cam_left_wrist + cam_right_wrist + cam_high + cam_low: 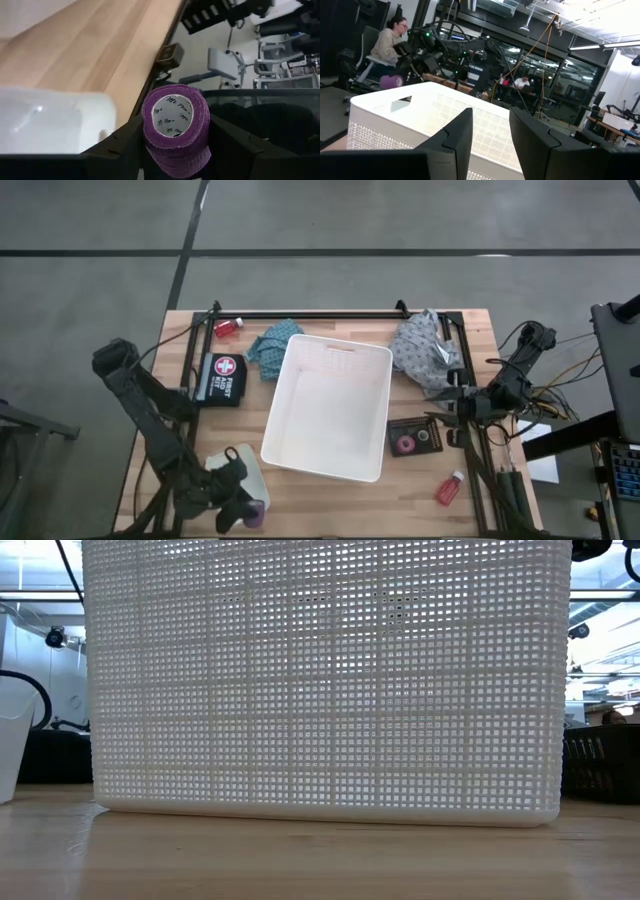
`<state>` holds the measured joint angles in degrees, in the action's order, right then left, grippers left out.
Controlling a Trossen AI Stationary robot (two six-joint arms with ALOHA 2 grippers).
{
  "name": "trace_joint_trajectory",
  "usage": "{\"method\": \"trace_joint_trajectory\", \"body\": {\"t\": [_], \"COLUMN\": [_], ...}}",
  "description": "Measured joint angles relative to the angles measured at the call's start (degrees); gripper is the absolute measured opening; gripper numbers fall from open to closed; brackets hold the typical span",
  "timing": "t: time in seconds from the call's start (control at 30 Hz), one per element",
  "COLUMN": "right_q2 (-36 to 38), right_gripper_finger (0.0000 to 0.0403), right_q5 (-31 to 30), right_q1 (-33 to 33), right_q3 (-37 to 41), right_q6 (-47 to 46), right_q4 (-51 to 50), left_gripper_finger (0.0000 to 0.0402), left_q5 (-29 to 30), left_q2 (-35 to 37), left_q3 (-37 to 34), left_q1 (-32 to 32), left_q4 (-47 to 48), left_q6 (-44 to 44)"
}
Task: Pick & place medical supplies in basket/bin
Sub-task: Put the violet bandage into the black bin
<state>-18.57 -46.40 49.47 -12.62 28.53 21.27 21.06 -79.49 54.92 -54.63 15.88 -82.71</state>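
Observation:
My left gripper is near the table's front left corner, shut on a purple roll, beside the small translucent tray. The large white basket stands mid-table and fills the low view. One red bottle lies at the far left and another at the near right. A teal cloth lies by the basket's far left corner, a grey cloth by its far right. My right gripper hovers right of the basket, open with nothing between its fingers. My left gripper pinches the purple roll by its curved outer wall between the two fingers, one on each side. The roll's open white core faces back toward the wrist. The roll is held above the wood, beside the small tray.
A black first-aid pouch lies left of the basket. A flat black tray with rolls sits to the basket's right. A black frame bar runs along the far edge. A person sits beyond the table.

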Motion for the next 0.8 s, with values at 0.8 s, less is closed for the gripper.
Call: {"method": "trace_joint_trajectory", "body": {"t": [0.8], "right_q2": [0.0], "right_gripper_finger": [0.0118], "right_q5": [0.0], "right_q1": [0.0], "right_q3": [0.0], "right_q6": [0.0], "right_q4": [0.0], "left_gripper_finger": [0.0199], "left_q5": [9.0], "left_q2": [-20.8], "left_q3": [16.7], "left_q1": [1.0], "left_q4": [-4.6], "left_q6": [27.8]}}
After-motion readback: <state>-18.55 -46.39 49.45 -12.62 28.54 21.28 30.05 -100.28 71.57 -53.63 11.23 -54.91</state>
